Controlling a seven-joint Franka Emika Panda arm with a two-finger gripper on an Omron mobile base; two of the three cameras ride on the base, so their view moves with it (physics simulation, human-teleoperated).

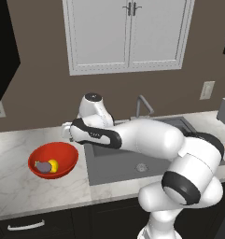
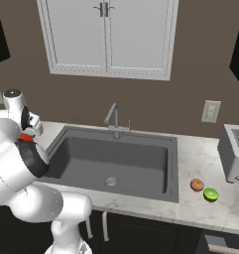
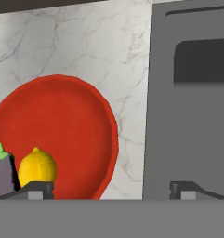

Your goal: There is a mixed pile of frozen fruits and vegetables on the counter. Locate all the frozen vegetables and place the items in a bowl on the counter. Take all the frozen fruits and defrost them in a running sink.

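A fruit and a vegetable sit in the red bowl (image 1: 53, 160): we see the yellow piece (image 3: 36, 168) touching the eggplant (image 3: 3, 171). The bowl rests on the marbled surface (image 1: 20, 186) just left of the sink (image 2: 116, 158). Our pincer (image 3: 111, 188) hangs over the bowl's edge, jaws wide and empty. Right of the sink, a green fruit (image 2: 210, 194) and a brown one (image 2: 197, 185) lie close together near the toaster (image 2: 234, 154).

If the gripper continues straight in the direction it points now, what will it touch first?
Probably the white-grey marbled counter beside the wide shallow glossy red bowl, near that bowl's rim. The open gripper looks down between the bowl and the dark grey sink; depth is unclear, so the rim could come first.
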